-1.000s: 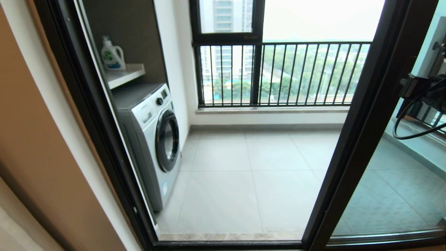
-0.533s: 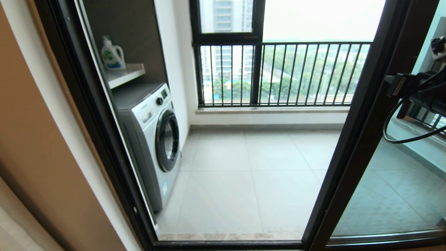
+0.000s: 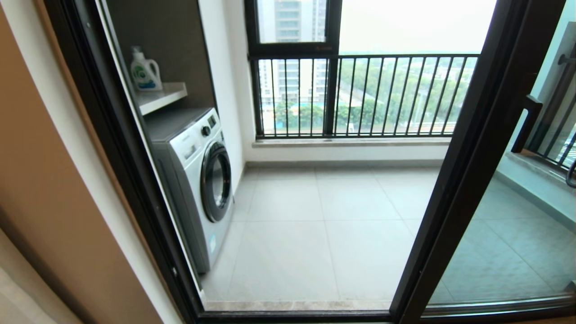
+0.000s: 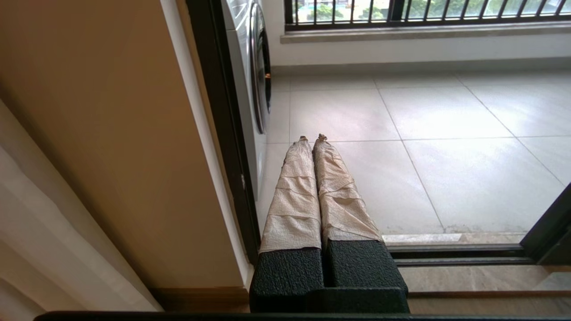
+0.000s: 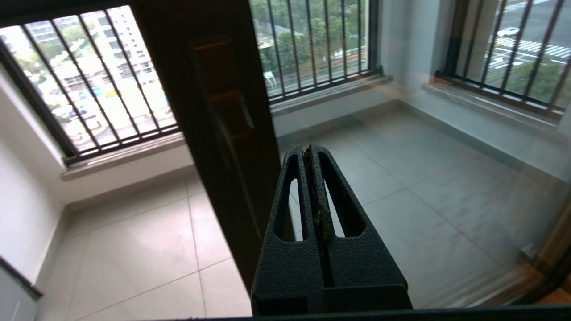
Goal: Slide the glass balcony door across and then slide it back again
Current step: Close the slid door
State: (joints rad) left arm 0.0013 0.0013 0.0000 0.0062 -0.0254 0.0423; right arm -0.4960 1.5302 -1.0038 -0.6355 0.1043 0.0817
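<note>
Head view: glass balcony door [image 3: 504, 234] sits at the right w/ its dark upright slanting across; pull handle [image 3: 526, 123] on that upright. Opening is wide; washing machine [image 3: 198, 180] by the balcony floor's left edge, detergent bottle [image 3: 145, 71] on the shelf above, railing [image 3: 364, 94] at the far edge. No arms visible.

Left wrist view: left gripper [image 4: 312, 139] low near the door track, fingers pressed together, nothing held.

Right wrist view: right gripper [image 5: 311, 148] fingers together, empty, just beside the door's upright, in front of the glass.
</note>
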